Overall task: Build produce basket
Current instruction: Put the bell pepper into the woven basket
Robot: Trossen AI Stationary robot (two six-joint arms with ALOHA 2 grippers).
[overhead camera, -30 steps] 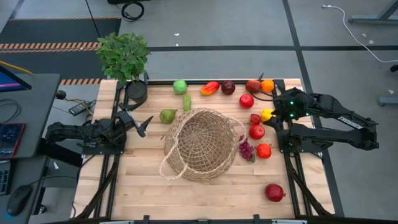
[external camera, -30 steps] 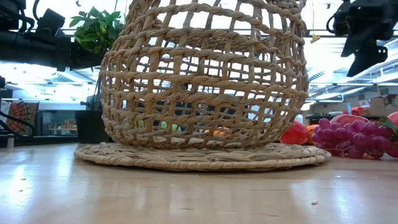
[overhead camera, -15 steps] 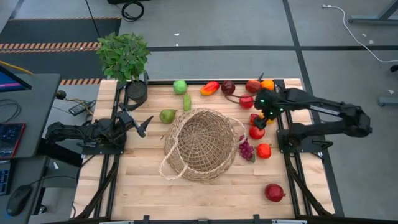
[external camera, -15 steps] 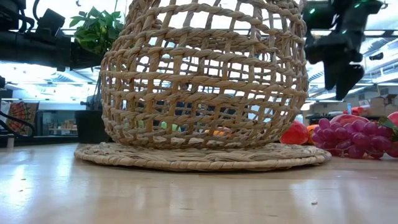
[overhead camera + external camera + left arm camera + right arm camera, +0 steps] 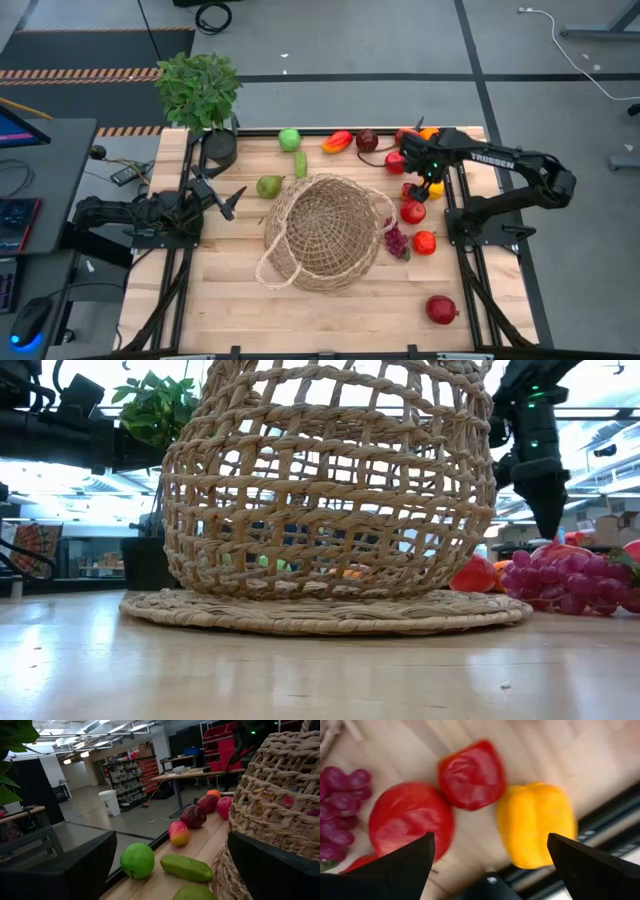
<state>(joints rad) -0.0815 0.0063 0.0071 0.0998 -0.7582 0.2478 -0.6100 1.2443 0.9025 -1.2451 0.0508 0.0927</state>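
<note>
High view: right tool, fingers wide apart and empty, hovers above yellow bell pepper; left tool wide too.

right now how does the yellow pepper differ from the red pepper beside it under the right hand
The yellow pepper is yellow and longer; the red pepper is red and more squat. The yellow pepper lies nearest the table's edge rail; the red pepper lies between it and the round red fruit. Both rest on the wooden table, ungrasped, below the open right hand.
</note>
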